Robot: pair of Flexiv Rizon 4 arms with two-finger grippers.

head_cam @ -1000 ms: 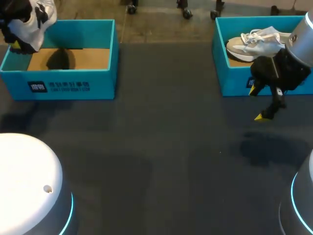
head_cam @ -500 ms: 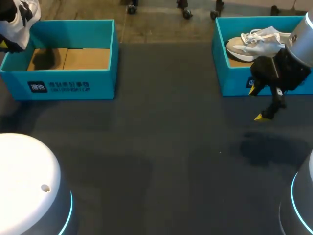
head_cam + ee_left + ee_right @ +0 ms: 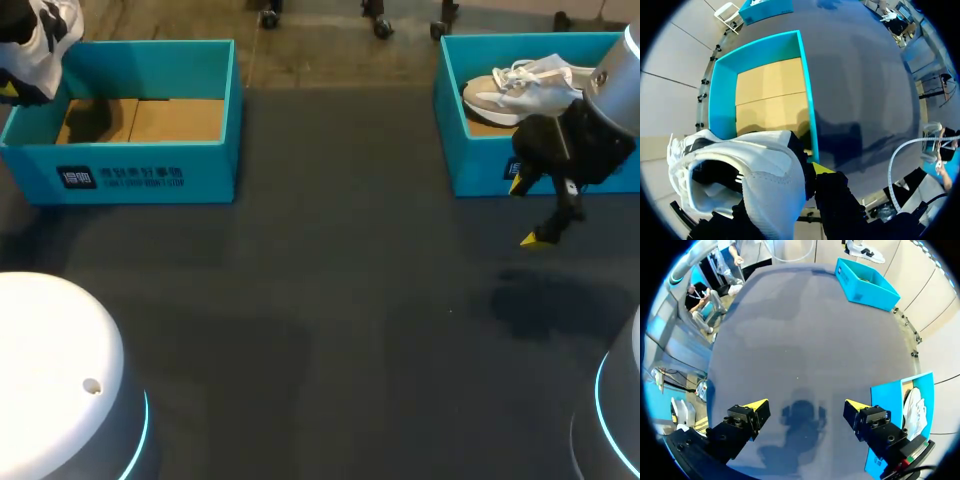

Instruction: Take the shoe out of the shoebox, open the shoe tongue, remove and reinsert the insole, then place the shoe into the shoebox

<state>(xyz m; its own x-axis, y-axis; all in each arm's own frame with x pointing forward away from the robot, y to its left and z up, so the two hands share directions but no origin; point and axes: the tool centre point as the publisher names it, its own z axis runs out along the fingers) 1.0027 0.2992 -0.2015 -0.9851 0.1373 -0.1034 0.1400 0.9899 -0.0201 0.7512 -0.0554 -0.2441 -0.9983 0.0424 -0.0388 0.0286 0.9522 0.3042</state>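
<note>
Shoe [image 3: 752, 167] carried leftward off shoebox [image 3: 140, 165]; left gripper [image 3: 785, 180] clamps it (wrist view only); right gripper [image 3: 806, 411] wide open, empty.

Second shoe [image 3: 520, 85] in right shoebox [image 3: 480, 170]; left shoebox [image 3: 140, 175] opposite.

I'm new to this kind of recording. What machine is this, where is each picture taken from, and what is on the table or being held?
This is a robot with two arms working at a dark table. The wide picture looks down from above and behind the robot. The two round pictures come from a camera on each wrist. Two blue shoeboxes stand at the far side of the table. The left box shows only its cardboard floor. The left gripper holds a white shoe lifted up near that box's edge. The right box contains a second shoe. The right gripper hangs open over the table in front of that box, holding nothing.
</note>
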